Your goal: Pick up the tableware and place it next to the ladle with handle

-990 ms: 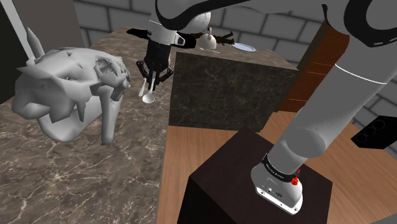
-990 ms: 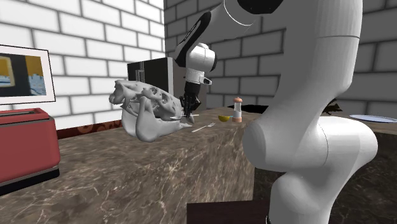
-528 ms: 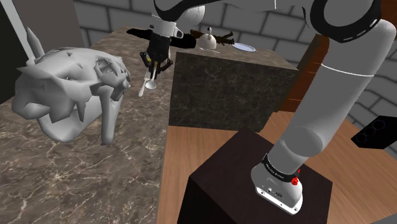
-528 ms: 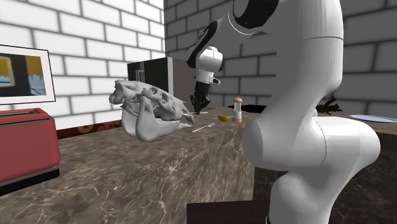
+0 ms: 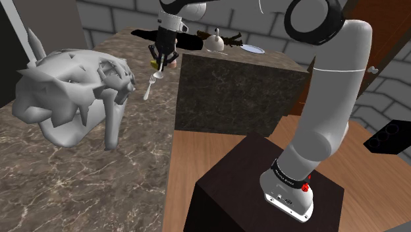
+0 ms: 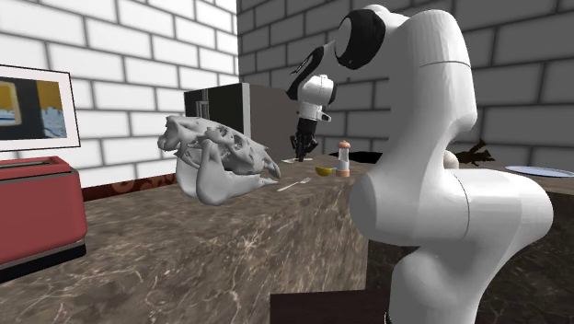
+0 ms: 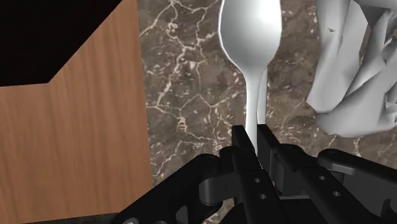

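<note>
Spoon [image 7: 250, 32] pick looks done. The claw [image 7: 254, 143] is clenched on the thin end of the white spoon's handle, with the bowl sticking straight out ahead of the fingers over the brown marble counter [image 7: 184, 83]. So the step in hand is the carry over to the ladle. Best guess for the ladle is the dark long-handled thing [image 5: 141, 33] lying on the counter just beyond the claw, but its shape is hard to make out, so the robot should confirm it before committing. The grip only catches a narrow bit of handle, so the spoon could pivot; it should go slow with no wrist flicks. It should come down until the bowl is about on the marble before letting go, so nothing bounces or skids. The spoon belongs beside the ladle, not on top of it. The robot should also steer clear of the white fork [image 6: 294, 185] on the counter near the claw, the small yellow thing [image 6: 323, 170] and little bottle [image 6: 343, 158] off to one side, and the big white skull [image 5: 66, 92] close by on the other. Brands or writing: nothing readable anywhere. The framed picture [image 6: 32, 101] on the brick wall is just yellow and blue patches, with no lettering to make out.
</note>
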Action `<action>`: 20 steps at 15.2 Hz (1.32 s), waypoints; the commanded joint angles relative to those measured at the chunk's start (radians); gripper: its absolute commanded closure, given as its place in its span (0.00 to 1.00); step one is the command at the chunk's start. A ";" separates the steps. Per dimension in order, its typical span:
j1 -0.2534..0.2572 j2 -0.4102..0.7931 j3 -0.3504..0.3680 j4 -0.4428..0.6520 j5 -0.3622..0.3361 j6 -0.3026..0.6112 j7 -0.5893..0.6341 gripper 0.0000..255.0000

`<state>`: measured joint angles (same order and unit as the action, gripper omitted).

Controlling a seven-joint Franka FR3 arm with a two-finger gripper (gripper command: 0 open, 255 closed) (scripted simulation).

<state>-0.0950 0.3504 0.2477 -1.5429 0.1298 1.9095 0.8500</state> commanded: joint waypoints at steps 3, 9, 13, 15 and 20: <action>-0.018 0.145 -0.023 0.218 -0.026 -0.084 -0.037 1.00; -0.014 0.514 -0.053 0.840 -0.070 -0.348 -0.077 1.00; -0.024 0.475 -0.053 0.717 -0.065 -0.265 -0.087 1.00; -0.028 0.465 -0.053 0.672 -0.063 -0.231 -0.092 1.00; -0.034 0.453 -0.053 0.584 -0.060 -0.156 -0.102 1.00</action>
<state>-0.1278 0.8010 0.1951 -0.9491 0.0692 1.7413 0.7510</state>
